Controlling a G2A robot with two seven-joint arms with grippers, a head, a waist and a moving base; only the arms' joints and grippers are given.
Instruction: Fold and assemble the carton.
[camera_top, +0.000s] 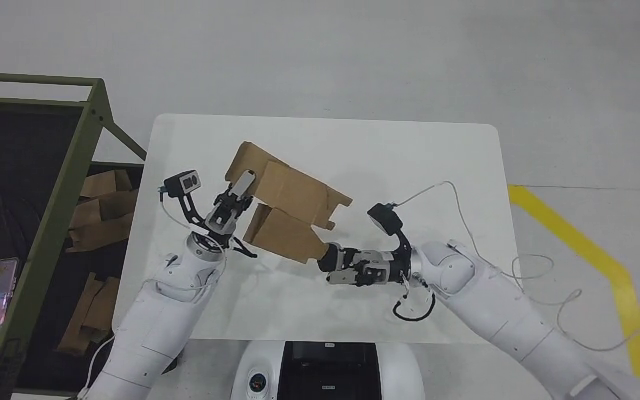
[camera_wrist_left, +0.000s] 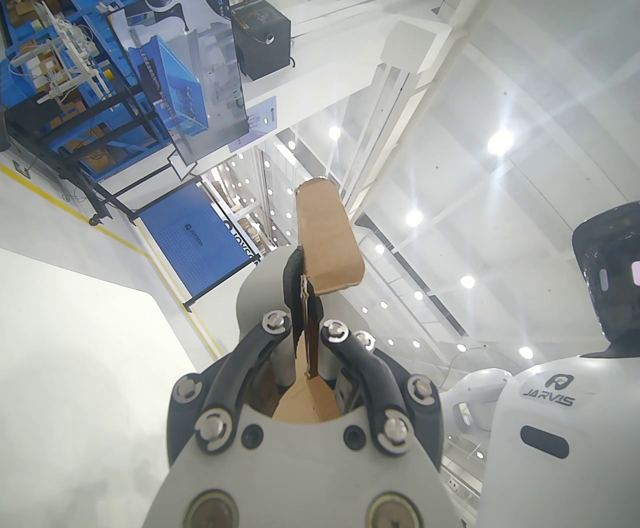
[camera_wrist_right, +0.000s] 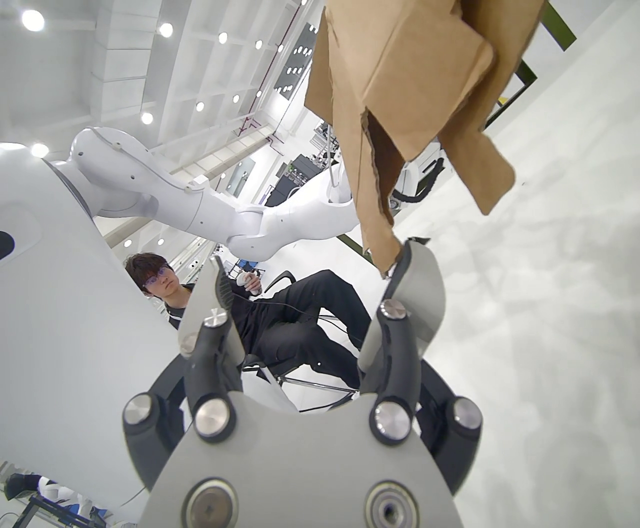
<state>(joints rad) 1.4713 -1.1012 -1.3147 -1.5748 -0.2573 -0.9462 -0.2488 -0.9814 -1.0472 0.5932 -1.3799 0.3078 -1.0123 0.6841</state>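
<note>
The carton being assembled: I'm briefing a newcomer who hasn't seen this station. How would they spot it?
Find the white table, then its middle, between the robot's arms. The brown carton is clamped in the left hand, the open right hand at its corner. Unlike the flat cardboard pieces in the green-framed bin alongside, it is half-opened with flaps sticking out.
</note>
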